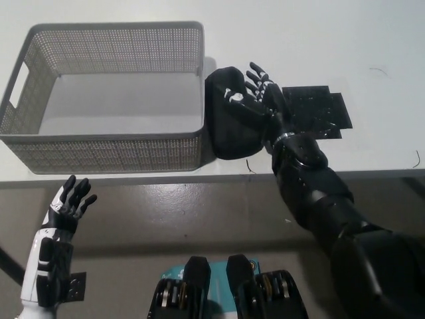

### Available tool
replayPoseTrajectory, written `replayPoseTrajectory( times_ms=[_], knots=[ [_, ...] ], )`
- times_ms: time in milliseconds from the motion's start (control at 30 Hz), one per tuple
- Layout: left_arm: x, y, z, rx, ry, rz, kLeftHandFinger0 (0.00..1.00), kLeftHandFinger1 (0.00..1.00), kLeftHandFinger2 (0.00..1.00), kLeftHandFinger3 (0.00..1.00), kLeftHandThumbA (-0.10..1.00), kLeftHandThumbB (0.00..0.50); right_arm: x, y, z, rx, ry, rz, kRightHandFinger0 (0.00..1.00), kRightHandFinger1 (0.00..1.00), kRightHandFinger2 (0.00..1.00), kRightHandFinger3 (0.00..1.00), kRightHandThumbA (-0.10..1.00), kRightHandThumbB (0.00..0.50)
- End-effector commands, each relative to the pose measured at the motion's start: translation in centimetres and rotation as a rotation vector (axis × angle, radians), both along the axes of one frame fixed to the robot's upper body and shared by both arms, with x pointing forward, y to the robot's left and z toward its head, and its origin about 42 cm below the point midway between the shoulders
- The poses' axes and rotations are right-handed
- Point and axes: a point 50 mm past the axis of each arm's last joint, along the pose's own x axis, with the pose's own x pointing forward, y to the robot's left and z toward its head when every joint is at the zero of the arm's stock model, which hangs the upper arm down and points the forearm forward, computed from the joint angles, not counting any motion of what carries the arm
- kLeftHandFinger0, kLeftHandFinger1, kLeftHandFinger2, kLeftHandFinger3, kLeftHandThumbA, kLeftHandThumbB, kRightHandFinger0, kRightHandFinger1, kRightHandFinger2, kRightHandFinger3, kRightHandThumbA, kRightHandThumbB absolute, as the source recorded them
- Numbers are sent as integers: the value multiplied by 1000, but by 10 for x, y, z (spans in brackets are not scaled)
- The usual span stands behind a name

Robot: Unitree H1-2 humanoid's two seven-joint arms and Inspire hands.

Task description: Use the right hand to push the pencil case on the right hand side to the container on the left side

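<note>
Pencil case, black soft fabric pouch (229,119), on white table (372,40), long axis away from robot, L edge at right wall of grey mesh plastic container (106,100). Black right hand (255,96) flat on case's R side, fingers spread, holding nothing. White left hand (66,206) idle lower left, fingers apart. Case lies L of right hand; R hand nearer.

A white bench (312,40) filled the upper part of the view, its front edge running straight across. A flat black mesh-like patch (317,109) lay on it toward the right, near that front edge. A few thin dark curls (378,70) lay scattered on its right half. Below the front edge, a grey-brown floor (199,212) showed.
</note>
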Motion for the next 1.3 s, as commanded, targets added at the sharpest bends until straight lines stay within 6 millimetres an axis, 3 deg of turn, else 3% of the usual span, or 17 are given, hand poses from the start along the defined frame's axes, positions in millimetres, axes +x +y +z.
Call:
replayPoseTrajectory(
  times_ms=[0,200,367,467,500,567,600,733,900,1033,1100,1267],
  knots=[
    [2,-1,14,-4,-52,-18,1000,1000,1000,1000,1000,101,9,30,54,20,-176,69,1000,1000,1000,1000,1000,283],
    [4,0,16,4,-59,-19,1000,1000,1000,1000,1000,91,6,37,52,33,-179,110,1000,1000,1000,1000,1000,229],
    [7,2,17,2,-62,-15,1000,1000,1000,1000,1000,91,5,39,53,45,-189,132,1000,1000,1000,1000,1000,251],
    [9,0,18,-2,-70,-15,1000,1000,1000,1000,1000,77,4,41,53,47,-182,152,1000,1000,1000,1000,1000,237],
    [9,0,18,0,-73,-15,1000,1000,1000,1000,1000,76,4,42,53,35,-178,160,1000,1000,1000,1000,1000,214],
    [10,0,19,4,-71,-11,1000,1000,1000,1000,1000,94,4,44,49,-44,-136,171,1000,1000,1000,1000,1000,253],
    [11,1,19,11,-75,-8,1000,1000,1000,1000,1000,95,5,44,47,-71,-122,177,1000,1000,1000,1000,1000,225],
    [12,1,20,11,-79,-9,1000,1000,1000,1000,1000,96,6,39,44,-186,-114,173,1000,1000,1000,1000,1000,204],
    [14,2,22,12,-87,-16,1000,1000,1000,1000,1000,81,11,22,46,-259,-133,100,1000,1000,1000,1000,1000,242],
    [15,3,23,21,-82,-13,1000,1000,1000,1000,1000,90,18,-11,53,-386,-208,-31,1000,1000,1000,1000,1000,311],
    [16,3,23,14,-83,-14,1000,1000,1000,1000,1000,88,20,-22,56,-434,-238,-77,1000,1000,1000,1000,1000,318],
    [16,3,23,5,-75,-14,1000,1000,1000,1000,1000,88,21,-47,63,-501,-343,-139,1000,1000,1000,1000,1000,265]
  ],
)
